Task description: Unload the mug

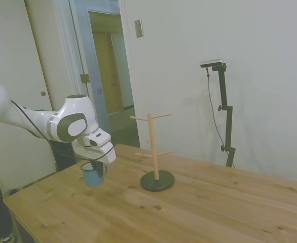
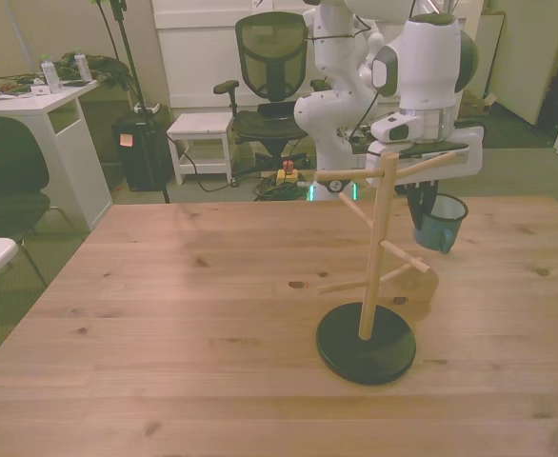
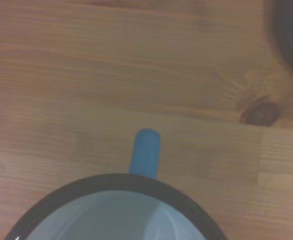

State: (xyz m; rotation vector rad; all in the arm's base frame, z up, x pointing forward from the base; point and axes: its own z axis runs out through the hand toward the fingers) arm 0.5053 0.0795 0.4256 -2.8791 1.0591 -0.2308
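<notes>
Enamel-style and light blue, the mug (image 2: pixel 443 225) has a dark rim, a pale inside and a loop handle (image 3: pixel 145 151), and stands far shorter than the wooden peg stand (image 2: pixel 375 249). It hangs upright, mouth up, under the gripper (image 2: pixel 426 211), off the pegs altogether and beyond the peg stand on the robot's side; in the side view the mug (image 1: pixel 92 173) sits low over the wooden table (image 1: pixel 199 212), near its edge and well apart from the stand's dark round base (image 1: pixel 157 180). Whether its bottom touches the table cannot be told. The gripper (image 1: pixel 95 167) comes straight down onto the rim, and its dark fingers appear to be pinched on the mug's wall at the rim, one inside and one outside, though the contact itself is partly hidden. Judged from its look, the mug is light, rigid and smooth-skinned, so a rim pinch may slip or let it swing; enamel chips if set down hard. The wall near the rim serves as a hold; the handle is the alternative.
</notes>
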